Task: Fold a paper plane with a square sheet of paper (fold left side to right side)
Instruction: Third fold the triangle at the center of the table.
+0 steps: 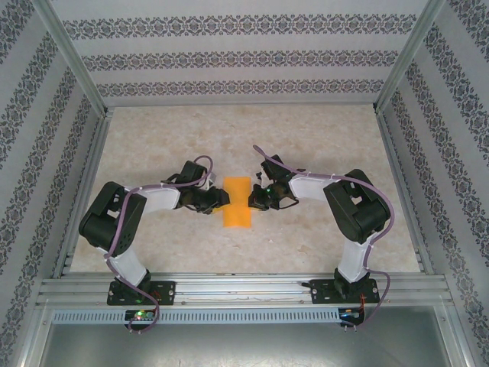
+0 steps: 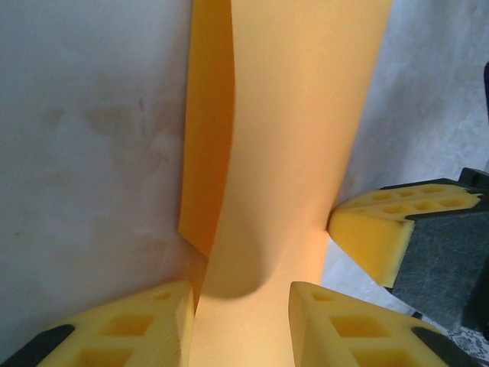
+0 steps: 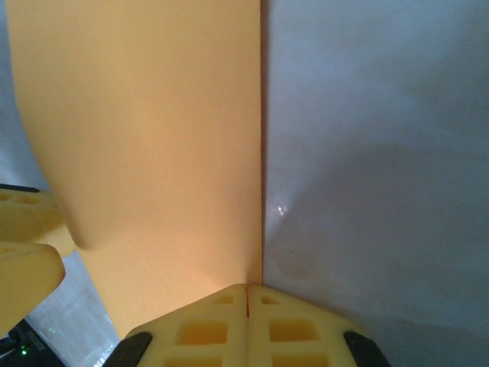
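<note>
The square sheet of paper (image 1: 237, 208) lies mid-table as a narrow bright orange strip between my two grippers. My left gripper (image 1: 220, 199) is at its left side. In the left wrist view the sheet (image 2: 298, 138) curves up as a lifted flap through the gap of the left gripper (image 2: 241, 294), whose jaws stand apart and unclamped. My right gripper (image 1: 257, 200) is at the sheet's right side. In the right wrist view its tips (image 3: 247, 289) are shut together and touch the straight right edge of the sheet (image 3: 153, 138). I cannot tell whether paper is pinched between them.
The pale marbled table top (image 1: 321, 145) stretches all round the sheet. Patterned walls (image 1: 244, 57) close in the back and sides. A metal rail (image 1: 244, 289) with both arm bases runs along the near edge.
</note>
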Motion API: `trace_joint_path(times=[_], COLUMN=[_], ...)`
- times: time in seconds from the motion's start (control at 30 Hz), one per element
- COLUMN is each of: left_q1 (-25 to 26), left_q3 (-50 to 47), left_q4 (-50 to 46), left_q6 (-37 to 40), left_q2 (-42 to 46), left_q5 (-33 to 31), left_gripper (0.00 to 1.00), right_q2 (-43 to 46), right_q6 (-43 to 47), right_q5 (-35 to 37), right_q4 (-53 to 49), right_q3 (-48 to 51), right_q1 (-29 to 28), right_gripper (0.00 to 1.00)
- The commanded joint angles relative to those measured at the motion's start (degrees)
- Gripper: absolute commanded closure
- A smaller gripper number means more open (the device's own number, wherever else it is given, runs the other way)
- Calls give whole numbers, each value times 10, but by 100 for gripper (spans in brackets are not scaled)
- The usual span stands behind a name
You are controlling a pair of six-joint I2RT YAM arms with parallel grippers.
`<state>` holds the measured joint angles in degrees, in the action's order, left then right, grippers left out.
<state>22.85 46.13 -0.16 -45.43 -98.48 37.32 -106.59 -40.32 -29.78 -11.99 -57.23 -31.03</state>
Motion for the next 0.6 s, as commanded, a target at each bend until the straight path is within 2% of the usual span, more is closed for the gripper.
trace_joint_path(times=[0.0,0.27,0.57], left_q1=[-6,-6,-6], left_q3=[20,38,42], left_q4=[24,23,-37], left_q6=[-1,10,44], left_q2=[-13,-29,-22], left_q5=[11,18,-15], left_gripper=[61,60,60], right_q2=[-17,-18,-17], right_q6=[10,12,14], right_q5=[26,26,28], right_q4=[-38,-39,-40], right_q3=[2,2,-2], right_q1=[-6,-6,-6], right_gripper=[100,100,100])
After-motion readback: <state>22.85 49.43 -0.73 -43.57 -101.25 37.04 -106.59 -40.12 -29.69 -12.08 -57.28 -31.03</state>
